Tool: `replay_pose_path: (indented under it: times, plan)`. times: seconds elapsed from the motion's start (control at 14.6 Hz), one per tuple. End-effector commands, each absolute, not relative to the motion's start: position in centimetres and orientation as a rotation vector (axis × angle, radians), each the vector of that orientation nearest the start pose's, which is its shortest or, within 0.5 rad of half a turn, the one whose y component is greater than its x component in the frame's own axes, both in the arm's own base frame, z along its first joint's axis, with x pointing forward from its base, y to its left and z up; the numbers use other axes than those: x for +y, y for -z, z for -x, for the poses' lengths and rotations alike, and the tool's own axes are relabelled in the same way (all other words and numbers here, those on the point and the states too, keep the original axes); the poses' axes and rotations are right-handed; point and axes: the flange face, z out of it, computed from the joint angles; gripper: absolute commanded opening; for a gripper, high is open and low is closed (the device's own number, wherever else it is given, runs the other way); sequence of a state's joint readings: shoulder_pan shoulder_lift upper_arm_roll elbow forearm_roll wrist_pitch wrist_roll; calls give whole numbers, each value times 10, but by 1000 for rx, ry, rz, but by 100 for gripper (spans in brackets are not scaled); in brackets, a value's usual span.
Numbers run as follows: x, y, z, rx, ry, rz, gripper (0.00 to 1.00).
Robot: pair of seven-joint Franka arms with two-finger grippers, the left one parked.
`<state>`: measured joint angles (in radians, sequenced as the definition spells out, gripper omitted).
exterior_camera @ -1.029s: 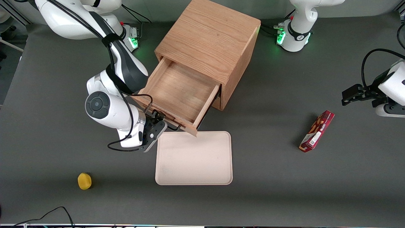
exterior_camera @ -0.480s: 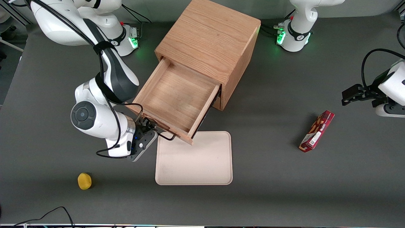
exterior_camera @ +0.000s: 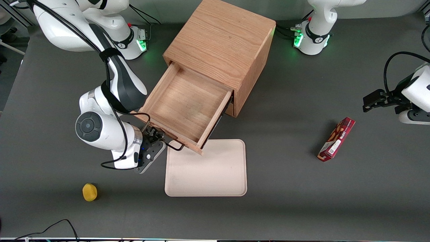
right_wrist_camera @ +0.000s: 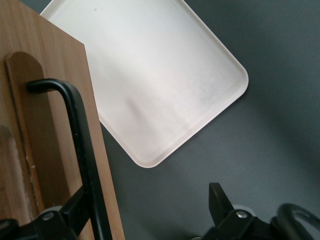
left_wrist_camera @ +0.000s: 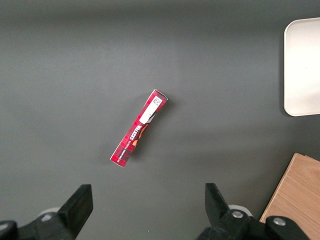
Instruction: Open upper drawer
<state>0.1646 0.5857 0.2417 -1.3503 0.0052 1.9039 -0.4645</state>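
Note:
The oak cabinet [exterior_camera: 221, 40] stands at the back middle of the table. Its upper drawer [exterior_camera: 183, 104] is pulled far out, and its shallow wooden tray shows bare. The long black wire handle [exterior_camera: 175, 147] runs along the drawer front nearest the front camera. My right gripper [exterior_camera: 157, 137] is in front of that drawer front, at the handle's end. In the right wrist view the gripper [right_wrist_camera: 149, 197] is open, its fingers [right_wrist_camera: 218, 200] wide apart, one of them against the handle [right_wrist_camera: 82, 145] on the drawer front [right_wrist_camera: 55, 125]. The lower drawer is hidden under the upper one.
A pale pink tray [exterior_camera: 206, 168] lies flat just in front of the open drawer, its near corner under the drawer front; it also shows in the right wrist view [right_wrist_camera: 150, 85]. A yellow object [exterior_camera: 89, 192] lies nearer the front camera. A red box [exterior_camera: 337, 139] lies toward the parked arm's end.
The upper drawer has slid farther out of the cabinet, toward the front camera. My right gripper moved with the handle the same way, then nearly stopped.

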Motion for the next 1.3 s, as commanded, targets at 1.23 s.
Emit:
replay_pose_path:
  times: [1.23]
  plan:
    - [190,-590,-593,-1221,-206,2793,100]
